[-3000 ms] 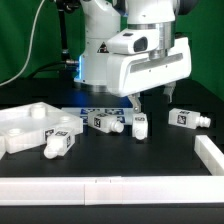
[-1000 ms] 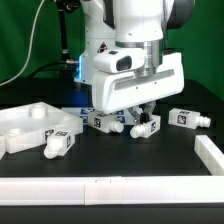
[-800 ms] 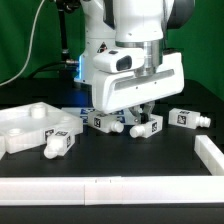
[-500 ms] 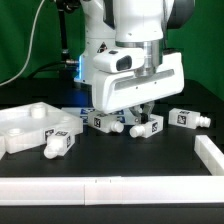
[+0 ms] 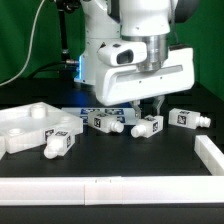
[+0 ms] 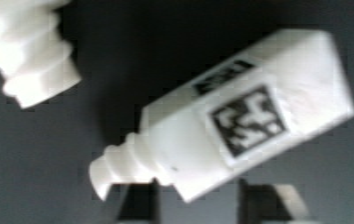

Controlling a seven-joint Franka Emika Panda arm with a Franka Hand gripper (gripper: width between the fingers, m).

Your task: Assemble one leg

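The leg [image 5: 149, 125], a stubby white peg with a black-and-white tag, lies tilted on the black table right below my gripper [image 5: 150, 108]. In the wrist view the leg [image 6: 227, 115] fills the middle, narrow end towards the fingers, and only its lower edge reaches into the gap between them. My gripper [image 6: 204, 203] stands open, its fingers apart just above the leg. A second leg [image 5: 106, 122] lies to the exterior view's left, and its threaded end shows in the wrist view [image 6: 32, 55].
The large white panel [image 5: 25, 125] lies at the exterior view's left, a leg [image 5: 60, 142] in front of it. Another leg [image 5: 188, 118] lies at the right. The marker board [image 5: 88, 112] lies behind. A white rail [image 5: 100, 190] bounds the front and right.
The hand is slightly further to the exterior view's left than three seconds ago. The leg under it, lying with its threaded end towards the camera three seconds ago, now lies tilted on the table.
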